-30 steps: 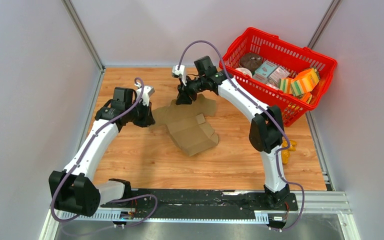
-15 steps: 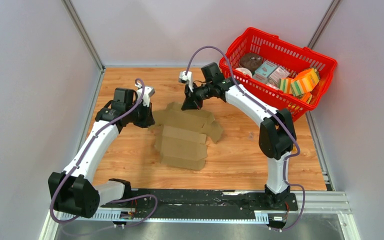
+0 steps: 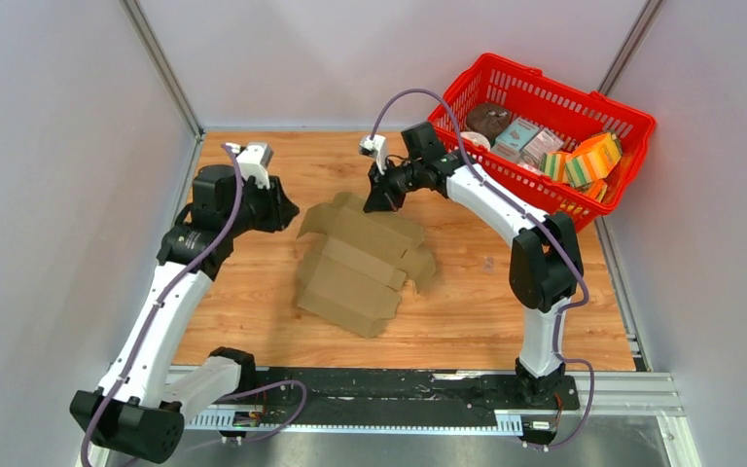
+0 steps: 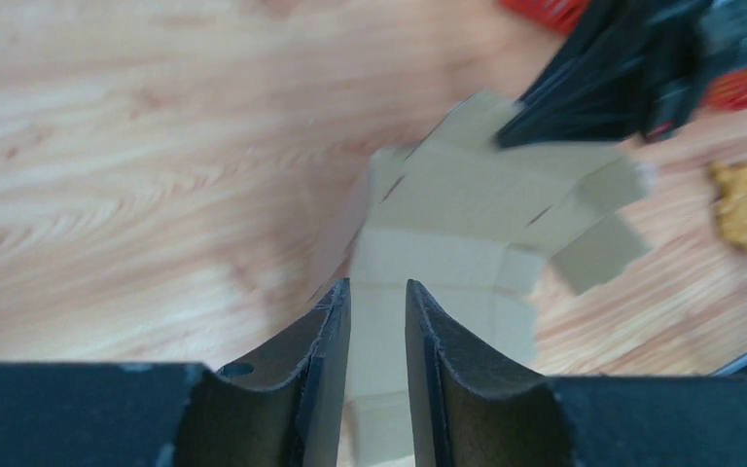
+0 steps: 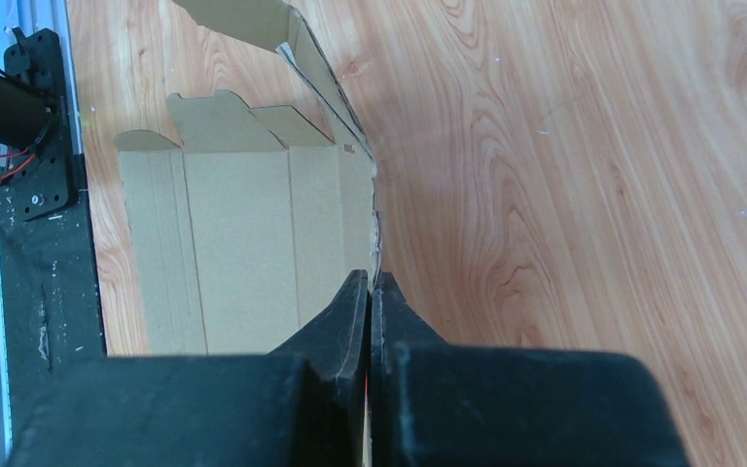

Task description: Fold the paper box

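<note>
- Wooden table (image 3: 253, 321): light plank-grain top with grey walls on three sides. Both arm bases are bolted at its near edge.
- Red basket (image 3: 603, 100): sits at the far right corner of the table, set at an angle. It holds colourful printed packages (image 3: 584, 161).
- Left arm (image 3: 170, 292): reaches up the left side of the table, its wrist turned in toward the centre.
- Right arm (image 3: 491, 204): arches from the right base across the front of the basket, with its wrist coming down at mid-table on the far side.
- Paper box (image 3: 355, 272): plain brown die-cut card, unfolded, lying at mid-table between the two grippers. Creased panels and notched flaps show. The near part lies flat on the wood and the far edge is raised off it.
- Right gripper (image 3: 377, 202): fingers pressed fully together. In the right wrist view the card's thin edge runs straight into the closed tips (image 5: 371, 277), so it has the far edge of the box pinched.
- Left gripper (image 3: 280, 209): raised well above the table, clear of the box's left edge. In the left wrist view the jaws stand part-way apart (image 4: 377, 284). Card shows beyond the gap, and nothing is clamped.
- Small yellow-orange lump (image 4: 741, 202): on bare wood past the box, blurred, so I cannot tell what it is.
</note>
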{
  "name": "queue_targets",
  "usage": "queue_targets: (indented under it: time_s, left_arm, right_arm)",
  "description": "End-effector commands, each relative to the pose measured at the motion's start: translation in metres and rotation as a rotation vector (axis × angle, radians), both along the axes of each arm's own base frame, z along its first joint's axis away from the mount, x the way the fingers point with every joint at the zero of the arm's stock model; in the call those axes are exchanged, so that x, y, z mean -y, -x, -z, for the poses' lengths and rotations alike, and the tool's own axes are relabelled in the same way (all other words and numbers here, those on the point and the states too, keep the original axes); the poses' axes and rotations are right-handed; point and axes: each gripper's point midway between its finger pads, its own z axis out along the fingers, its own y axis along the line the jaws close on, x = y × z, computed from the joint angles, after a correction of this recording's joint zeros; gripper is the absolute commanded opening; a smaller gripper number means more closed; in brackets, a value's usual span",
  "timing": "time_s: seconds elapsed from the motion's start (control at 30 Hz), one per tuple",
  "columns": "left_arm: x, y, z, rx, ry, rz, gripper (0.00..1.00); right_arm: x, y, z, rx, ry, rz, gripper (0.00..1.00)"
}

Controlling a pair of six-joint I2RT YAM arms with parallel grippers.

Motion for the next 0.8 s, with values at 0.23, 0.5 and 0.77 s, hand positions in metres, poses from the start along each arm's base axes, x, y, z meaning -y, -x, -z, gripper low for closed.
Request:
queue_targets:
  time_s: [0.23,0.5,0.77]
  left_arm:
    - [0.054,-0.081,-0.035,0.038,-0.023,-0.086,0.06]
    - [0.085,-0.099,-0.015,0.028,-0.134,-0.055,0.02]
    - [0.106,-0.075,0.016,-0.017,-0.078,-0.032,0.00]
  right_arm:
    - [-0.007,-0.007,-0.029,0.055,-0.065,0.015,0.00]
    - [-0.011,-0.009,-0.032,0.052,-0.086,0.017,0.00]
    - [-0.011,-0.008,-0.035,0.058,-0.097,0.019,0.00]
